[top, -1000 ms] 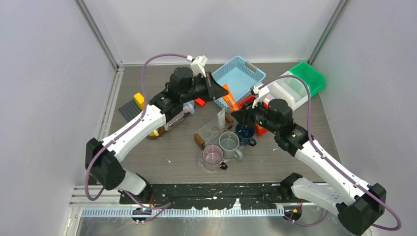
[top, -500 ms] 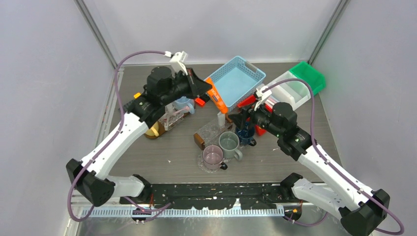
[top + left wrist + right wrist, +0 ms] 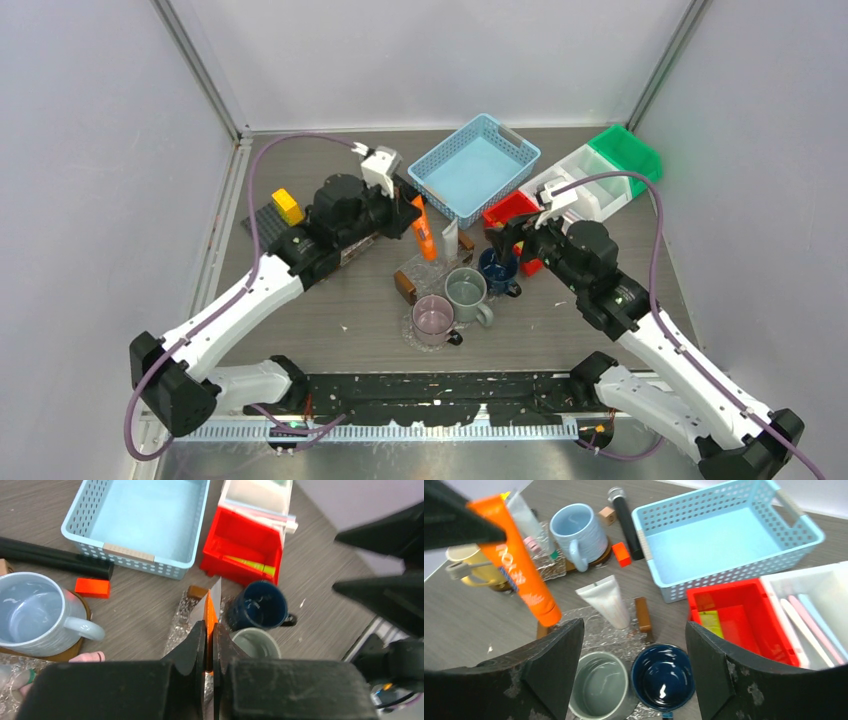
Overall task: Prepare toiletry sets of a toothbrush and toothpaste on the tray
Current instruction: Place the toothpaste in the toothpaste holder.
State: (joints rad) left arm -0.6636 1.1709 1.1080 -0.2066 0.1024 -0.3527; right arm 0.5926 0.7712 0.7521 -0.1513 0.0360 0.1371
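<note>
Gripped the orange toothpaste tube (image 3: pixel 425 232) tight in the left pincer (image 3: pixel 210 630) over the foil tray (image 3: pixel 594 630) edge — right pincer (image 3: pixel 633 625) wide and empty — and likely needed a slow lowering beside the white tube (image 3: pixel 606 600), clear of the grey mug (image 3: pixel 466 290).

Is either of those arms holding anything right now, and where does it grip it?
The left pincer holds the orange toothpaste tube by its flat crimped end, cap hanging down. The right pincer is open and holds nothing.
</note>
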